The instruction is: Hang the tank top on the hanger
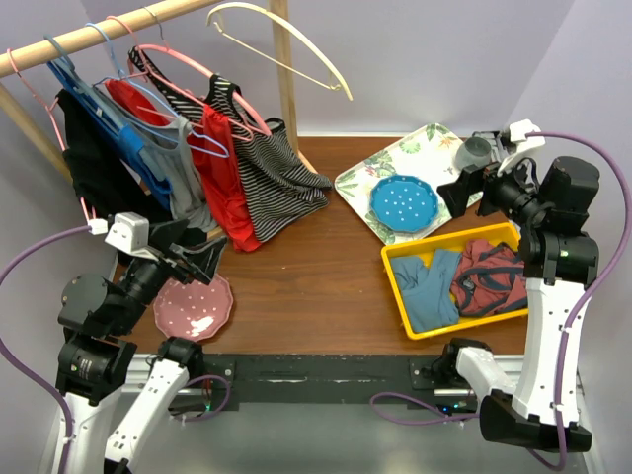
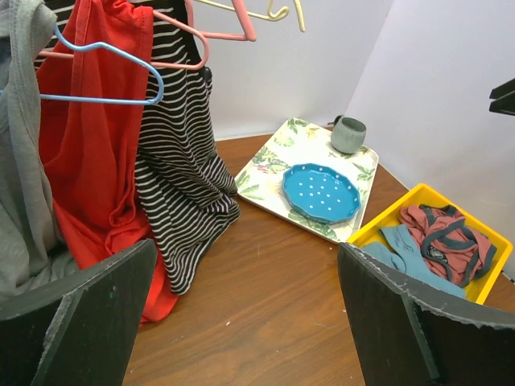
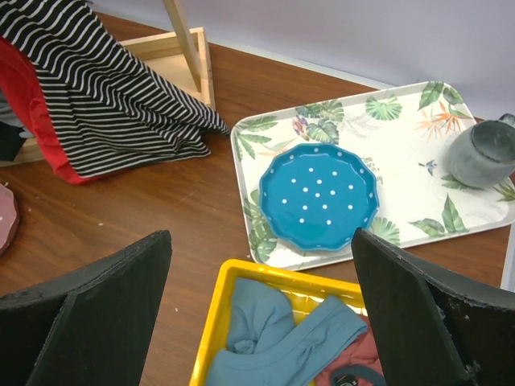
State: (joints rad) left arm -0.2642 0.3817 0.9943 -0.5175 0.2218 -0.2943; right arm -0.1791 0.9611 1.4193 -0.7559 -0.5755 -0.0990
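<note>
Currently my left gripper [image 2: 245,257] stands with fingers spread wide, nothing between them. It hangs above the near-left part of the brown wooden table [image 1: 316,276], close to a pink scalloped plate with white dots [image 1: 193,308].

My right gripper [image 3: 259,241] is likewise wide open and holds nothing. It is raised over the right side, looking down at the yellow plastic bin [image 1: 444,242].

The plain teal-blue sleeveless tank top [image 1: 427,286] lies crumpled in the left half of that bin. It touches a dark red garment with dark trim [image 1: 489,276] that fills the right half.

The large cream thin-armed hanger [image 1: 344,84] hangs at the right end of the wooden rail [image 1: 99,30], high at the back, well apart from the bin.

Left of it on the rail, on pink and blue hangers:
- a black-and-white striped top [image 1: 267,168]
- a red top [image 1: 222,188]
- grey and blue pieces further left

Behind the bin sits a white leaf-print tray [image 1: 360,178]. It carries a blue scalloped plate with white dots [image 1: 404,204] and a grey mug [image 1: 477,151].
</note>
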